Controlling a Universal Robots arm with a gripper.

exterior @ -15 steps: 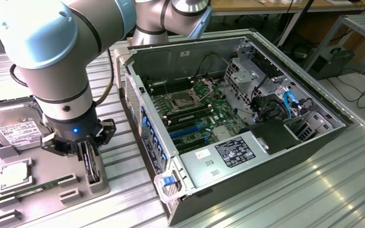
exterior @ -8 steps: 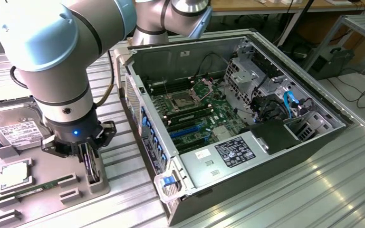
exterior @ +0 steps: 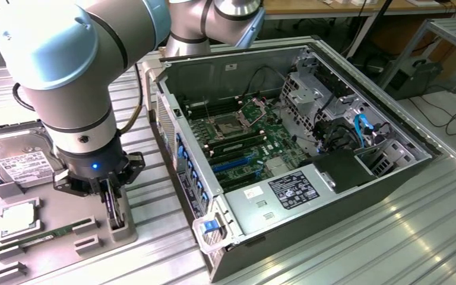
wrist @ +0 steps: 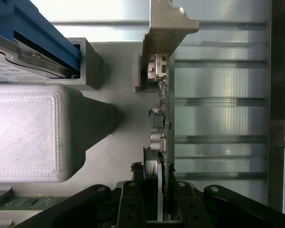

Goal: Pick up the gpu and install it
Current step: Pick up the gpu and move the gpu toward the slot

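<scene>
Ribbed metal tabletop (exterior: pixel 418 237) carries everything in this workshop scene, and the open computer case (exterior: pixel 386 101) is the biggest thing on it, lying with its side panel off so that the motherboard faces up and a card can be lowered into it from above. Just beside the case, on the exterior view's left of it, the robot arm (exterior: pixel 69 71) points straight down over a gray fixture tray (exterior: pixel 54 249). That tray lies outside the case and keeps each part in its own recess: 1 silver hard drive (exterior: pixel 18 163) at the end farther from the case's front corner, and 1 narrow RAM stick (exterior: pixel 46 236) lying flat.

Nearest the case on the tray, the gpu (wrist: pixel 164 118) stands on its thin edge in a slotted holder, metal bracket (wrist: pixel 168 23) at one end. Standing it upright leaves both faces free to be pinched from above. The gripper (wrist: pixel 156 183) is down over it, its 2 fingers drawn in against opposite faces, clamped on the card. Judging by that seat, the gpu has not yet been lifted toward the case.
</scene>
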